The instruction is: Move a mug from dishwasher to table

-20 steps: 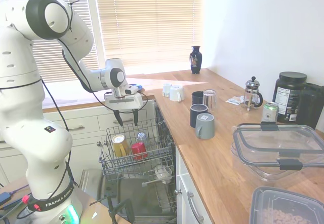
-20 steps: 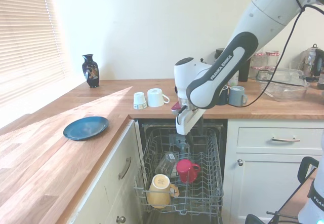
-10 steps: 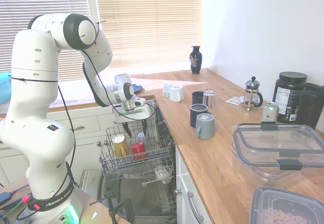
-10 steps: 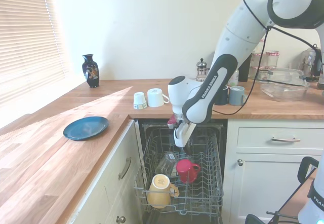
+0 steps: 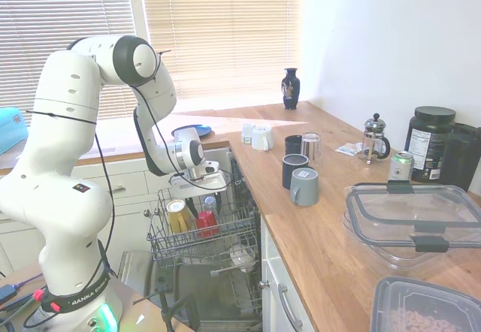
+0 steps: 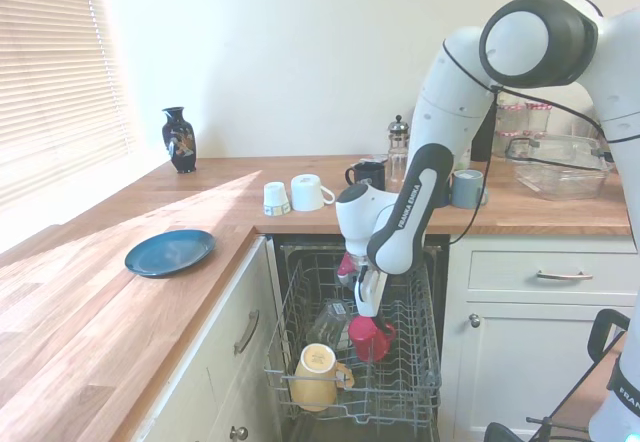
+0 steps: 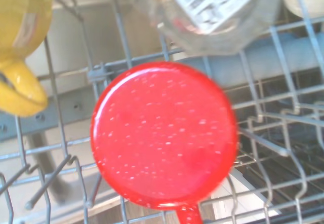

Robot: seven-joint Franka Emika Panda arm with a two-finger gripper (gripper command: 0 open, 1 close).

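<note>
The gripper (image 6: 366,309) is hanging right over the red mug (image 6: 369,338), which is sitting upside down in the dishwasher rack (image 6: 420,362) beside a yellow mug (image 6: 315,374) and a clear glass (image 6: 328,320). Its fingers are apart. The wrist view is showing the mug's base (image 7: 164,135) dead centre.

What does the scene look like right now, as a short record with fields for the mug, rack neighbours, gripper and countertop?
mug: red mug upside down in the dishwasher rack, base facing the wrist camera
neighbours: yellow mug and a clear glass beside it in the rack
gripper: gripper directly above the red mug; its jaws are open
countertop: wooden countertop holding a blue plate, two white cups and a dark vase
</note>
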